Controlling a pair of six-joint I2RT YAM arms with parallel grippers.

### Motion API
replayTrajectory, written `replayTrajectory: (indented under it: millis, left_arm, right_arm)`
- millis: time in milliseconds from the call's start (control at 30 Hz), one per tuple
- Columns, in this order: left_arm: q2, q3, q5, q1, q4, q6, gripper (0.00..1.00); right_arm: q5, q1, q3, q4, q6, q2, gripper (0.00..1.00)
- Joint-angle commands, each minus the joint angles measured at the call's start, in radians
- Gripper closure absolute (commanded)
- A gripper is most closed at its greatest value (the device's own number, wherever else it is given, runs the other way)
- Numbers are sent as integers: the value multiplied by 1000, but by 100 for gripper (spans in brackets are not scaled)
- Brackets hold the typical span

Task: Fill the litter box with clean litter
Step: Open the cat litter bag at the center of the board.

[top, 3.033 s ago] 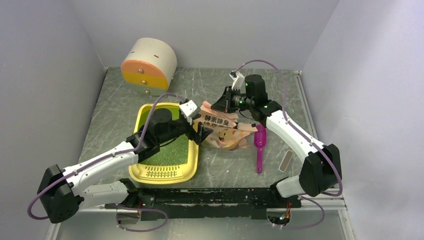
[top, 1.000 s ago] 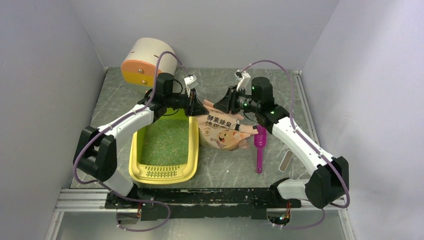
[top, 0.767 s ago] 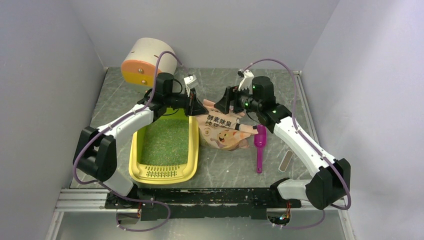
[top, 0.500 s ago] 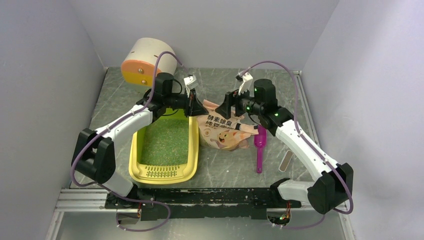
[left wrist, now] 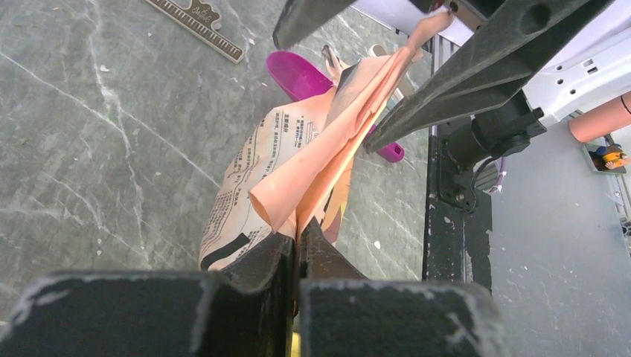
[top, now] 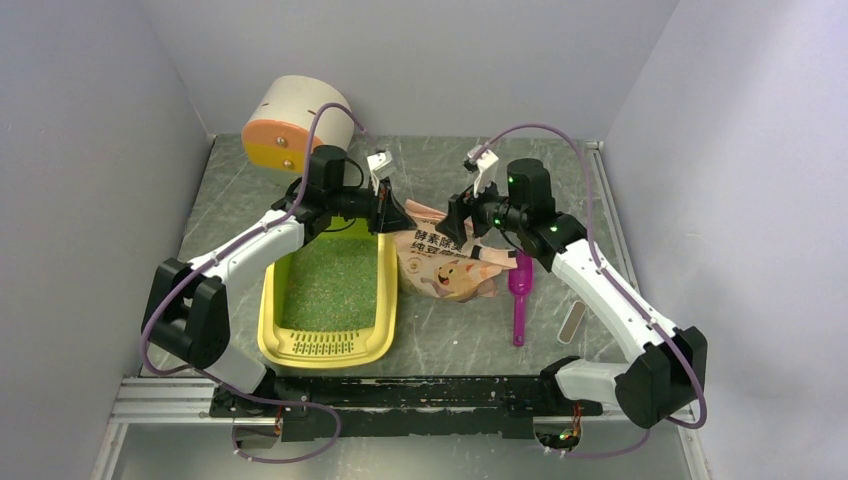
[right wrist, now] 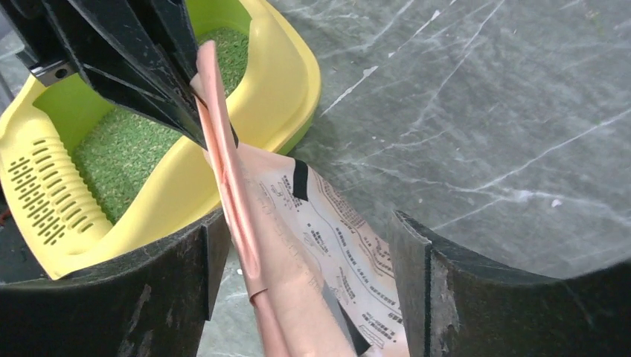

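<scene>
Inside the yellow litter box (top: 325,345), green clean litter (top: 335,285) covers the floor. Just right of the box's far corner, left gripper (top: 398,215) is clamped on the pink-beige litter bag (top: 450,270) top edge. The right gripper (top: 455,218) has jaws spread wide, straddling the same edge, not gripping. Further right of the box lies a magenta scoop (top: 518,300).

On the grey marbled counter (top: 440,338), near its middle, a pink-beige printed bag (top: 452,270) with a cartoon animal and dark lettering. Lying crumpled, top edge raised and pressed flat together. Just right of it, a magenta scoop (top: 518,300), bowl end touching the bag's edge, handle pointing toward the near side. Further right, apart from the scoop, a small flat oblong strip (top: 573,322), and a ruler in the left wrist view. At the far left corner, a white cylinder (top: 312,112) on its side, orange end facing forward-left, small dark dots on that face. All around, pale lavender walls (top: 90,150).
</scene>
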Motion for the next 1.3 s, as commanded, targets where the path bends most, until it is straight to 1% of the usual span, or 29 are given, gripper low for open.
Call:
replayTrajectory:
  millis: [0,67,133,200,267,333,367,500,633,667,767,800,833,933,1000,1133,1267]
  left_arm:
    - [-56,40,27,2,29,-1,95]
    - [-52,48,24,2,15,7,95]
    - [-49,53,27,2,6,11,95]
    - [-50,50,29,2,18,2,95]
    - [-50,46,32,2,36,-14,95]
    - [-48,45,37,2,53,-28,95]
    - [-46,47,37,2,53,-29,95]
    - [-45,50,39,2,51,-29,95]
    - [-43,55,34,2,28,-12,95]
    - [-43,57,31,2,25,-10,92]
    - [-45,58,24,2,19,-6,67]
    - [-48,60,16,2,16,-2,58]
    - [-52,58,9,2,16,-1,52]
    - [-61,52,-9,2,47,-18,36]
    - [-57,54,-7,2,57,-24,31]
    - [-41,66,-11,4,50,-30,28]
    - [-104,6,-62,12,146,-74,25]
  right_arm:
    - [-1,-1,72,-58,-118,-18,18]
    - [-10,-1,77,-73,-140,-19,17]
    - [4,0,72,-80,-154,-13,19]
    - [13,0,68,-85,-161,-1,23]
    - [-10,0,74,-97,-167,10,26]
    - [-23,1,77,-99,-169,17,32]
    - [-20,2,77,-97,-171,19,34]
    - [13,3,67,-74,-189,12,51]
    - [9,4,69,-65,-202,6,76]
    - [2,4,69,-62,-203,4,83]
    - [-32,4,74,-56,-205,-1,93]
    - [-47,4,70,-52,-206,-7,96]
    - [-56,3,64,-44,-208,-13,97]
    - [-80,4,34,-6,-219,-44,100]
    - [-91,4,7,23,-228,-70,100]
    - [-98,4,-30,61,-246,-110,100]
    - [-76,4,-38,43,-249,-114,100]
